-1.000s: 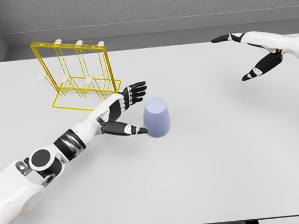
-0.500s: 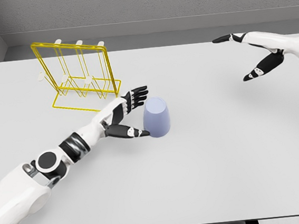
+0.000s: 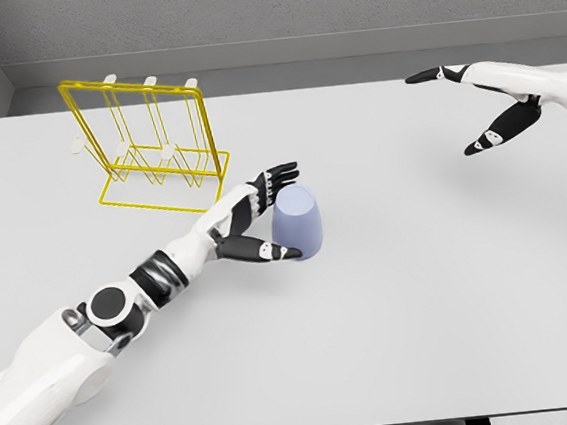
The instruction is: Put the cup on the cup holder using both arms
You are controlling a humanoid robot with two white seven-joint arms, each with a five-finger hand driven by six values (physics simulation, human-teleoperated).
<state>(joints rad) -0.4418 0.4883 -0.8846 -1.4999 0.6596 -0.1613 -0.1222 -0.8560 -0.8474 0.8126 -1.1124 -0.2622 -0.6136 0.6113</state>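
Progress is early: the pale lavender plastic cup [image 3: 298, 222] stands mouth-down on the white worktop [image 3: 393, 302], to the right of the yellow wire cup holder [image 3: 146, 145] with white-tipped pegs. The left hand [image 3: 260, 218] brackets its side, fingers spread, not clamped. The right hand [image 3: 489, 102] hovers well apart, fingers apart. Grasping, lifting and pegging remain. No writing shows.

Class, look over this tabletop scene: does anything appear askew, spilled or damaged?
Nothing is spilled or damaged. The only oddity: the cup stands mouth-down on the table, beside the left hand, apart from the upright yellow cup holder.
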